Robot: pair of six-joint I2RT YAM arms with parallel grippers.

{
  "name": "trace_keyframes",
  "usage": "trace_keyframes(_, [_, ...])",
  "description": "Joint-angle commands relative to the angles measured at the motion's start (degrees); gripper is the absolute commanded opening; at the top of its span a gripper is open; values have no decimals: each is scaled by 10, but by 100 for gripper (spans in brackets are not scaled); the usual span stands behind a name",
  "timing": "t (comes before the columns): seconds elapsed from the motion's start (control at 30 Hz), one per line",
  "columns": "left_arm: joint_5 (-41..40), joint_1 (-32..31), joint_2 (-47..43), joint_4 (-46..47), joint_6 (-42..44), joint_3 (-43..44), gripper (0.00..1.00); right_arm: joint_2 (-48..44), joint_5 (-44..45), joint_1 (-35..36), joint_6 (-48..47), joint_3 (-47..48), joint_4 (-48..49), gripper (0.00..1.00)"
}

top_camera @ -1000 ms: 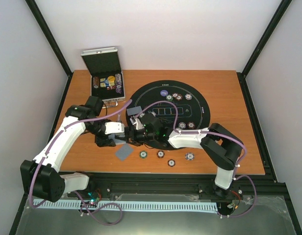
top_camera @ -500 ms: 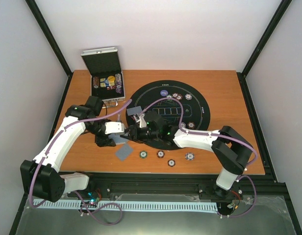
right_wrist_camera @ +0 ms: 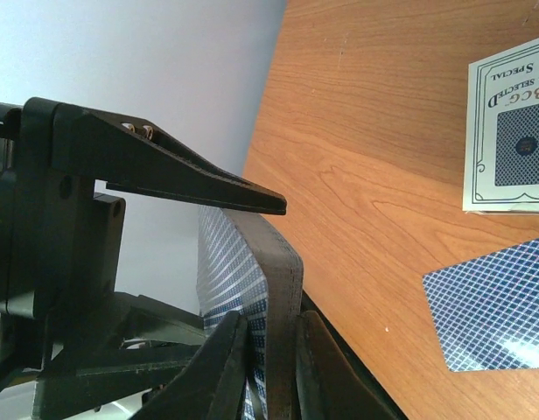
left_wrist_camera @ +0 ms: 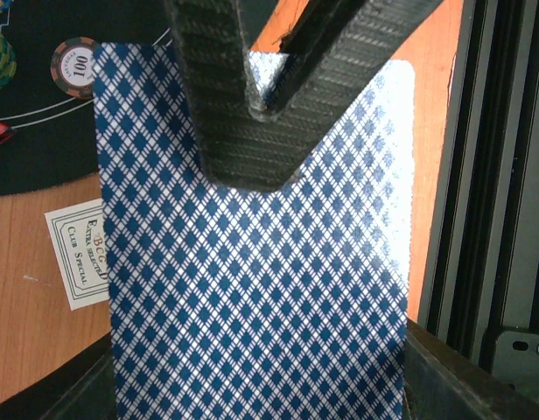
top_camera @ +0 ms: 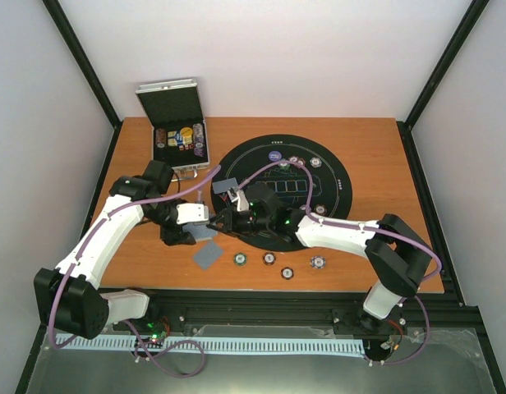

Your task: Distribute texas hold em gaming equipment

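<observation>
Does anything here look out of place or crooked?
One playing card lies alone and skewed, face down on the wooden table beside the black mat, while the left tool and right tool both grip the other cards.

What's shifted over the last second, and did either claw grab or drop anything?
The right arm swung its elbow farther out to the right, while the right claw stayed at the deck held in the left claw. The right claw just grabbed the deck; no release shows. The left arm, loose card, near row of chips and case stayed put.
</observation>
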Motion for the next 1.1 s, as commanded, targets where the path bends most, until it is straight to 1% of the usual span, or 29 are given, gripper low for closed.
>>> trace_keyframes(0.0, [-4, 0, 2, -7, -6, 10, 1, -24, 18, -13, -12, -11, -29, 3])
trace_keyframes(0.27, [-6, 0, 6, -10, -6, 9, 1, -37, 12, -18, -21, -18, -38, 4])
trace_keyframes(0.37, [-5, 0, 6, -10, -6, 11, 1, -29, 3, -19, -21, -16, -33, 13])
trace_keyframes(0.53, [-6, 0, 5, -13, -7, 14, 1, -21, -7, -19, -15, -13, -23, 18])
trace_keyframes(0.63, [-7, 0, 5, -14, -7, 14, 1, -20, -12, -19, -15, -10, -21, 27])
trace_keyframes(0.7, [-5, 0, 5, -14, -7, 15, 1, -19, -12, -19, -14, -9, -21, 30])
trace_keyframes(0.97, [-8, 1, 7, -16, -8, 16, 1, -7, -22, -17, -10, -3, -18, 32])
trace_keyframes(1.07, [-9, 0, 6, -16, -8, 17, 1, 0, -25, -12, -12, 0, -20, 30])
